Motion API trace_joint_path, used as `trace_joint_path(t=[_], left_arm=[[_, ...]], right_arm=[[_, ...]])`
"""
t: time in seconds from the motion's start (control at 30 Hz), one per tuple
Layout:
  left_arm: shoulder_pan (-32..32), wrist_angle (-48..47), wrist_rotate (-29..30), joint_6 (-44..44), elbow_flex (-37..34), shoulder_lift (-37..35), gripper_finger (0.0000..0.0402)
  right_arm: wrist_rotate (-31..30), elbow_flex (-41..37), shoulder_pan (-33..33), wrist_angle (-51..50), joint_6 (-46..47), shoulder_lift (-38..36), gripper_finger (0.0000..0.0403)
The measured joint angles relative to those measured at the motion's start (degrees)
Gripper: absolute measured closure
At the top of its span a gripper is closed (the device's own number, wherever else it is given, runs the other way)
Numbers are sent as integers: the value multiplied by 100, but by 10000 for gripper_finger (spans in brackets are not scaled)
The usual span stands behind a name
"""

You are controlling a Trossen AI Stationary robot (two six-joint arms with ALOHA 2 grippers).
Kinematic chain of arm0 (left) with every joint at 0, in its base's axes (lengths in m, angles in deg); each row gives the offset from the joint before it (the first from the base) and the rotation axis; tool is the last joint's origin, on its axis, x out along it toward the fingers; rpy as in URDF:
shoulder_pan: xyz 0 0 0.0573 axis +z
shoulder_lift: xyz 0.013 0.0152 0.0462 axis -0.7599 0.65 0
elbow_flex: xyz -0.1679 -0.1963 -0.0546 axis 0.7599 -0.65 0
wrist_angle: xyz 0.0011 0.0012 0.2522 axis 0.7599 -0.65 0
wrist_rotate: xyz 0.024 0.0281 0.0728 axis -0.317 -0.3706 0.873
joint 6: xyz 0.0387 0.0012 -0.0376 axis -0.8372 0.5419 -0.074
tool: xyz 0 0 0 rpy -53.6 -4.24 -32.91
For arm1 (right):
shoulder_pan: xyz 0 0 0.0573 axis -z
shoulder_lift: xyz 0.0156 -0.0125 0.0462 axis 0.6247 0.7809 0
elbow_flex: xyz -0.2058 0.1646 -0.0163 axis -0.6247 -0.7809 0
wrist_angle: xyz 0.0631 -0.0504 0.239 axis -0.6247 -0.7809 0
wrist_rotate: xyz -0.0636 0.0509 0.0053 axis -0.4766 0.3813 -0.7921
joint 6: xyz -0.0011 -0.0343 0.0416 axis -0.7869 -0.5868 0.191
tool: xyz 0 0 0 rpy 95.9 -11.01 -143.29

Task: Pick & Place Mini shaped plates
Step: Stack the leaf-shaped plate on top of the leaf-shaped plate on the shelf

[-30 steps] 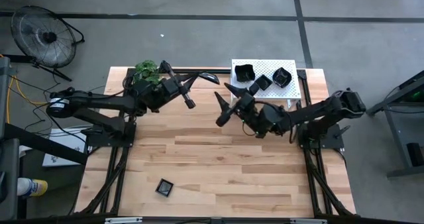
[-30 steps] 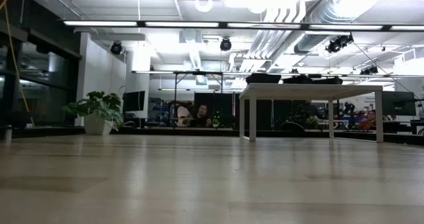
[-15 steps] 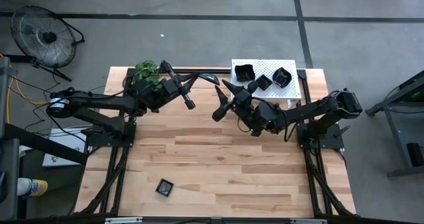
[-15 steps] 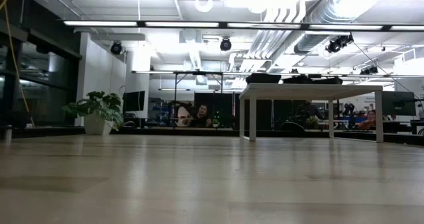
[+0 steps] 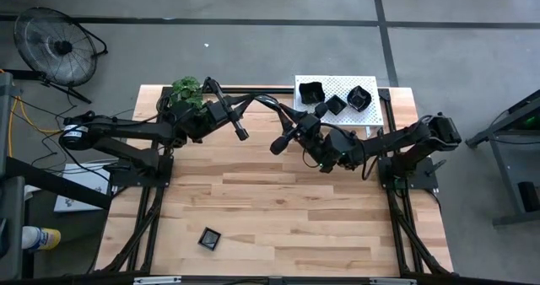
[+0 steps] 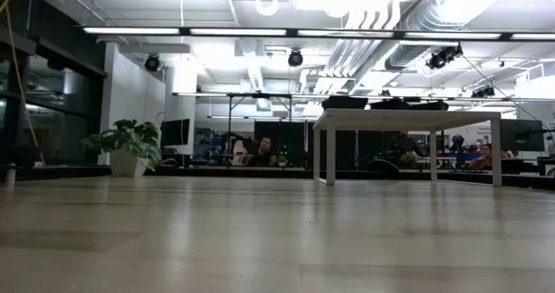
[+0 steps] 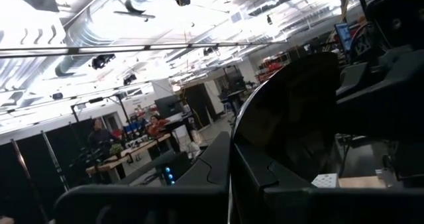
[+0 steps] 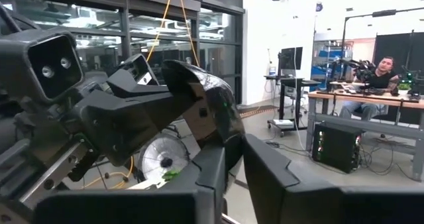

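High view shows a handover above the bench (image 5: 278, 192): left gripper (image 5: 268, 99) clamps a mini shaped plate (image 5: 274, 105), right gripper (image 5: 287, 126) pinching its other edge. Release mistimed, I judge, the glossy plate could slip and drop.

Glossy black plate (image 5: 268, 100) pinched between the fingers of the dark left gripper (image 5: 242, 133) and the dark right gripper (image 5: 281, 142). Beyond the right gripper, white rack (image 5: 381, 108) dotted with small holes, three black dishes (image 5: 335, 105) on it. Beneath both grippers, pale wood table (image 5: 278, 217) striped in light and honey-brown planks. Well apart from both, near the table's front, one small black square plate (image 5: 209, 237). Behind the left gripper, green leafy plant (image 5: 187, 89).
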Motion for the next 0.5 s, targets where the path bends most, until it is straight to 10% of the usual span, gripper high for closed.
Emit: trace_joint_path(t=[0.5], left_arm=[[-2, -16, -542, 1, 2, -7, 362]], right_arm=[[10, -2, 3, -23, 433, -4, 401]])
